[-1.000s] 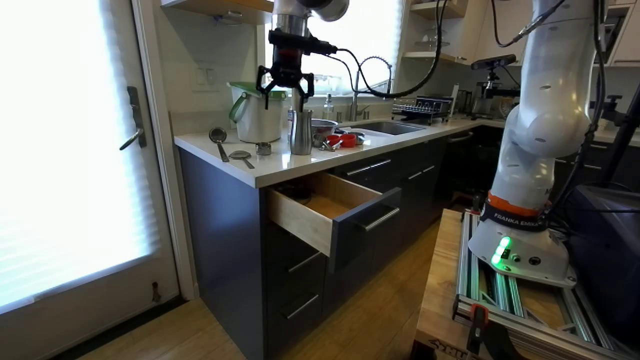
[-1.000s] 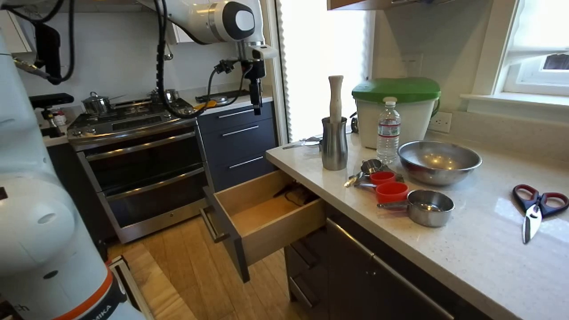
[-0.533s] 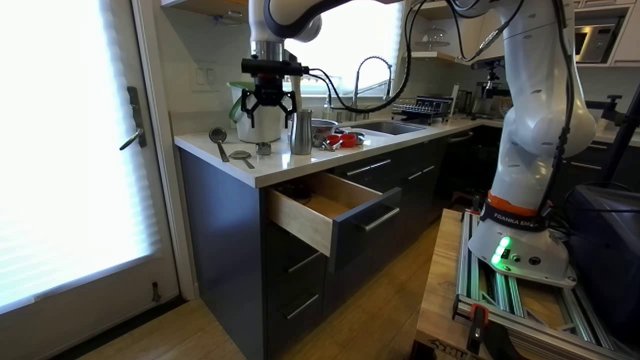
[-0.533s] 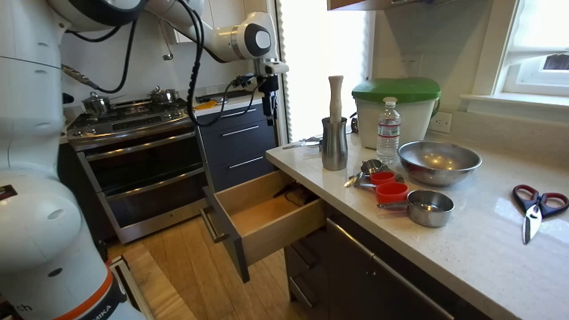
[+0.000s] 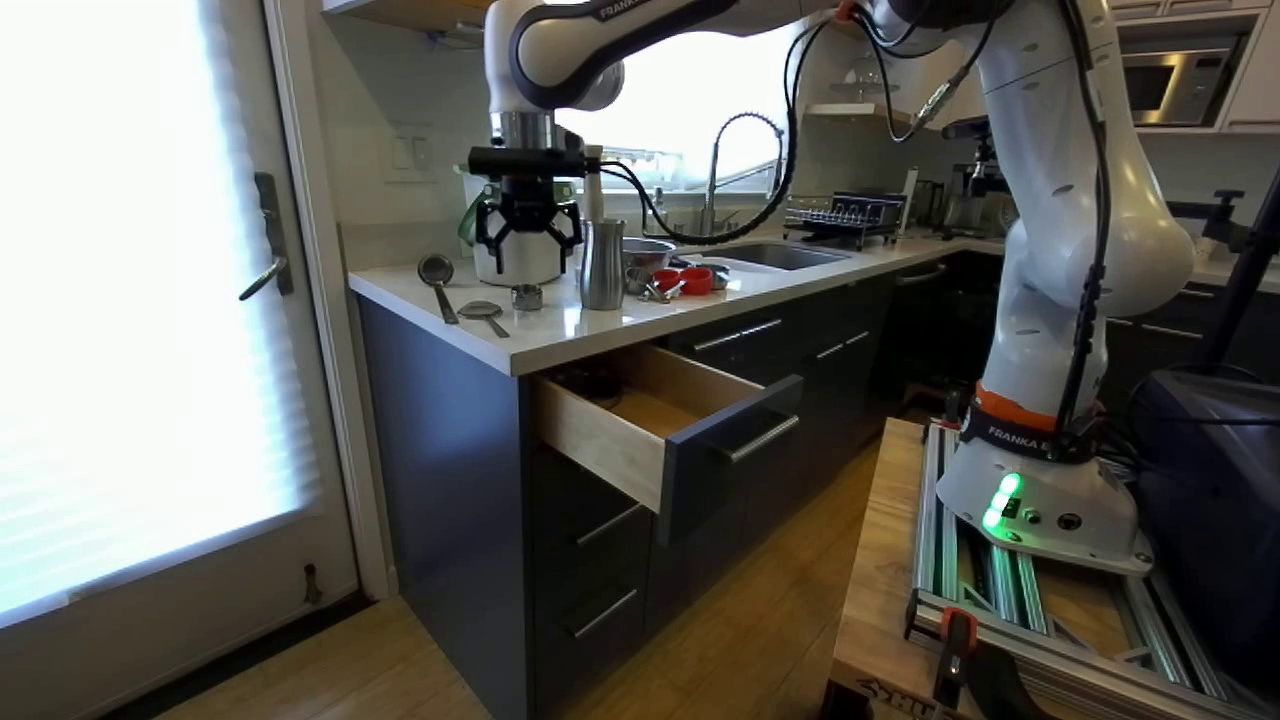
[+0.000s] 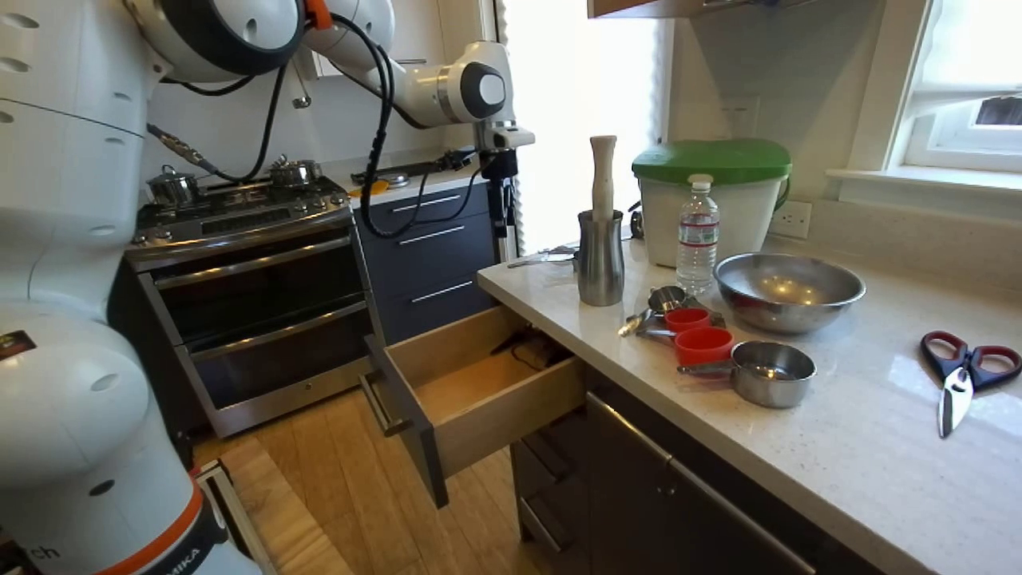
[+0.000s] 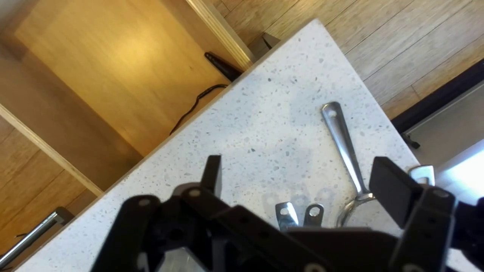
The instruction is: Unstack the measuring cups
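Note:
The measuring cups (image 5: pixel 527 297) are a small, low, silvery stack on the white counter, left of the steel cylinder in an exterior view. In the wrist view two of their handle ends with holes (image 7: pixel 286 213) show; the cups themselves are hidden behind the gripper body. In an exterior view they are mostly hidden behind the steel cylinder (image 6: pixel 600 263). My gripper (image 5: pixel 528 262) is open and empty, its fingers wide apart, above the measuring cups and not touching them. It also shows edge-on in an exterior view (image 6: pixel 501 228) and in the wrist view (image 7: pixel 297 181).
A sieve (image 5: pixel 481 311) and a ladle (image 5: pixel 437 275) lie beside the measuring cups. A white bin with a green lid (image 6: pixel 711 164) stands behind. Red cups (image 6: pixel 703 345), a larger silver cup (image 6: pixel 773 375) and a steel bowl (image 6: pixel 789 295) stand farther along. A drawer (image 5: pixel 600 440) is open below.
My gripper has moved left and down in an exterior view, from above the steel cylinder to over the small silvery cups. It stays open. The objects on the counter have not moved.

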Motion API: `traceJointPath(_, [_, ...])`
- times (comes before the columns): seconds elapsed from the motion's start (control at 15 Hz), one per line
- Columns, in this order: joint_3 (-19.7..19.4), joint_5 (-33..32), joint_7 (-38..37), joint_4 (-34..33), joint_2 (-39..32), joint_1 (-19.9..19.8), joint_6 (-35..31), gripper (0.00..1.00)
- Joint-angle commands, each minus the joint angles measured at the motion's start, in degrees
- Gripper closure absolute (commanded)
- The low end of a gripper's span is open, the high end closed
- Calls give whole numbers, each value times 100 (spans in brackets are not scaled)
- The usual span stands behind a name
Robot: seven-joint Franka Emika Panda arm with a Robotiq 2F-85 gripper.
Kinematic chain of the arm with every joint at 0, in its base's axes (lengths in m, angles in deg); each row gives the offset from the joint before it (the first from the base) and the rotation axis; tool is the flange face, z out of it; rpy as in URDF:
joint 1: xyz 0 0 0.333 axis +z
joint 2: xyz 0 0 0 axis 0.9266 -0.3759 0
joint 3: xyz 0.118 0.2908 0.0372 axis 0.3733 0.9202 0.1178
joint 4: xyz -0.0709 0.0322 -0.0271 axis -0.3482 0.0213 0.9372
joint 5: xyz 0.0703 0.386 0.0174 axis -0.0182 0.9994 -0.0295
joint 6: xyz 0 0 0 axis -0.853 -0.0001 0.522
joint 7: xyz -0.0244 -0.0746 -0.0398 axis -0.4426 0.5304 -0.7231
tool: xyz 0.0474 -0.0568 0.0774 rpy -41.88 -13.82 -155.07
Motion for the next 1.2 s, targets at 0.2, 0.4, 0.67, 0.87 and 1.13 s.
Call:
traceJointPath(0.2, [-124, 92, 162, -237, -233, 57, -6, 0])
traceJointPath(0.4, [-201, 68, 303, -427, -486, 29, -22, 0])
traceJointPath(0.67, [-363, 28, 374, -625, -754, 27, -71, 0])
traceJointPath(0.87, [-447, 21, 481, -832, -971, 18, -129, 0])
traceJointPath(1.13, [-527, 65, 626, -1073, -1212, -14, -288, 0])
